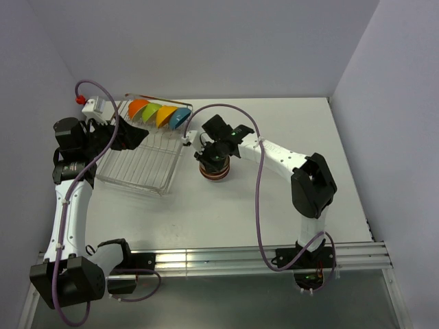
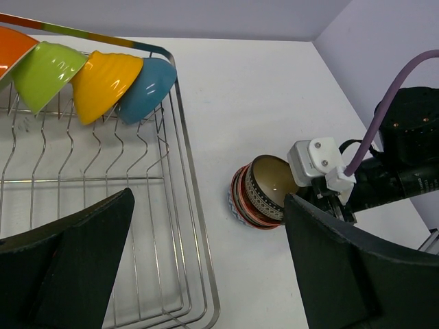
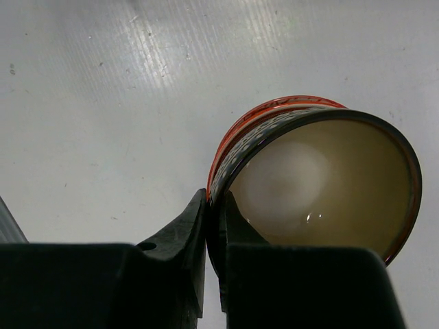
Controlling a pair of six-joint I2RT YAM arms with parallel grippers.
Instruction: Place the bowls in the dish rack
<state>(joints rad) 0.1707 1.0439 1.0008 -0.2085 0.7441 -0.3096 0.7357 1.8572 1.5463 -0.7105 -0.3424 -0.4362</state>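
Four bowls (image 1: 159, 113) sit in the dish rack (image 1: 137, 171) — a stack (image 1: 214, 171) waits on the counter (image 1: 226, 219) beside it. Right end effector (image 3: 214, 205) clamps the top patterned bowl (image 3: 315, 185) by its rim; left end effector (image 2: 206, 205) is wide open, empty.

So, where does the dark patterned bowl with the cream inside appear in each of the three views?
Top external: patterned bowl at centre, just right of the dish rack, under the right gripper.
Left wrist: right of centre, tilted, on the red-rimmed bowl.
Right wrist: fills the right half, rim pinched by the gripper.
Shared landmark: the red-rimmed bowl directly beneath it, seen in all three.
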